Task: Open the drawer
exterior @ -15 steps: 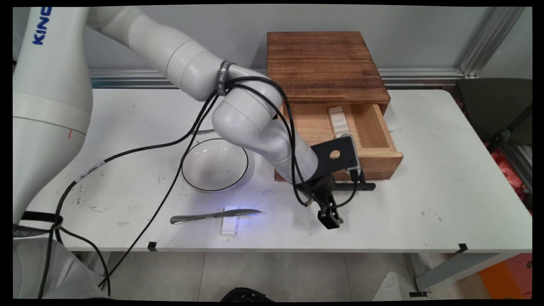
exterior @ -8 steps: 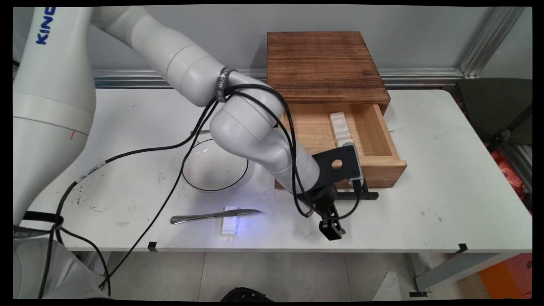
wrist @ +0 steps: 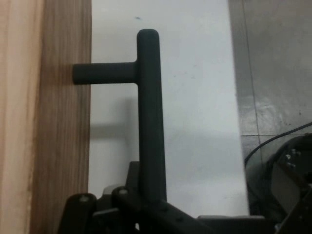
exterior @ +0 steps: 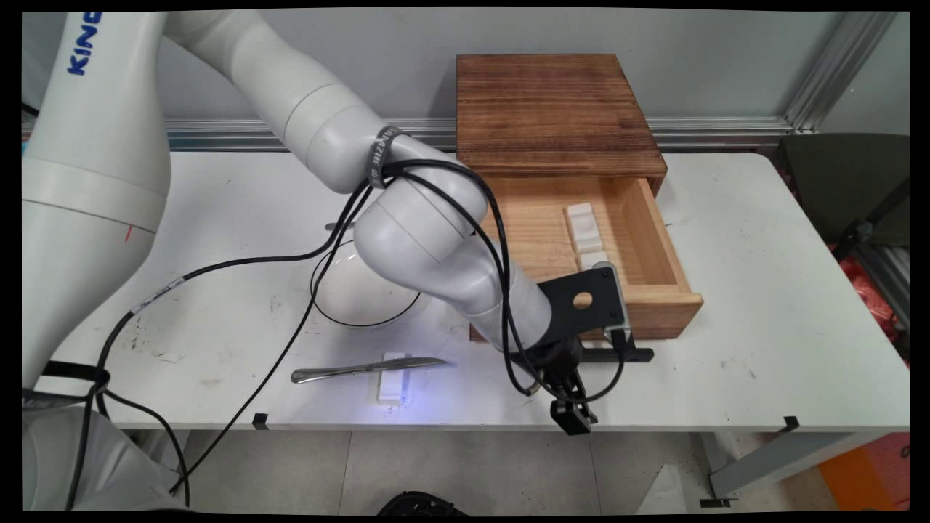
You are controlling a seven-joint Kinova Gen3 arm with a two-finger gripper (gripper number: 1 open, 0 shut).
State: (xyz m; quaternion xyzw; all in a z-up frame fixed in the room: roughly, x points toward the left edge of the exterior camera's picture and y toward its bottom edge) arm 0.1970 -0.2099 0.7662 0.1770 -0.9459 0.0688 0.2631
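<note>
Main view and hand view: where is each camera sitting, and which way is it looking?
Main view: fixed above the table's near side, looking down across the white table to the wall; shows the white arm, its cables, and the gripper.
Hand view: on the hand, looking along the gripper at the drawer's black handle and wooden front; only the gripper's black linkage shows.
Shared: the handle, the open wooden drawer and the table edge.

Wooden drawer (exterior: 617, 232) pulled open from box (exterior: 552, 109), black bar handle (wrist: 150, 117) in front, white blocks (exterior: 585, 225) inside
</note>
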